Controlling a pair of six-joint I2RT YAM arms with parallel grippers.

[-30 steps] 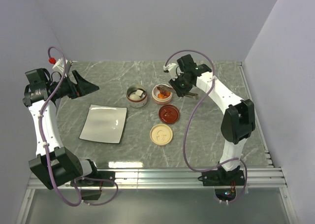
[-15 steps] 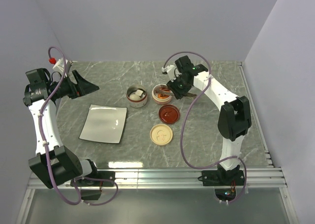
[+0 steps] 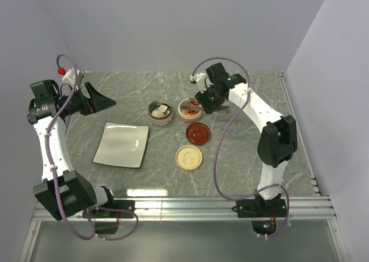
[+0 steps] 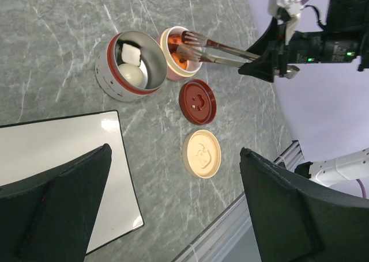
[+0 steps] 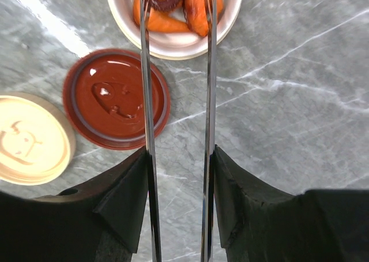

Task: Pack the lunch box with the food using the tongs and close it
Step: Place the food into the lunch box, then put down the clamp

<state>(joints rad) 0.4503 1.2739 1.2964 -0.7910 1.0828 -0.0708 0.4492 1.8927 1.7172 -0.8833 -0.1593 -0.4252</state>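
The lunch box is two round cups: a silver tin [image 4: 106, 72] holding a white egg-like ball [image 4: 131, 76] and a white piece, and a pink cup [image 5: 173, 43] holding orange fried bits [image 5: 158, 21] and a dark piece. My right gripper [image 5: 180, 152] is part open around the tongs [image 5: 147, 101], with one finger pressing on each slim arm. The tongs' arms stand apart, and their tips reach over the pink cup [image 3: 189, 109]. My left gripper [image 4: 174, 150] hangs open and empty above the table's left side, far from the cups.
A red lid [image 3: 198, 133] and a cream lid [image 3: 189, 157] lie flat in front of the cups. A white square plate [image 3: 121, 144] sits to their left with nothing on it. The table's metal rail runs along the near edge.
The right gripper's fingers have eased apart and the tongs' arms have spread with them, tips still over the pink cup. The left arm has not moved.
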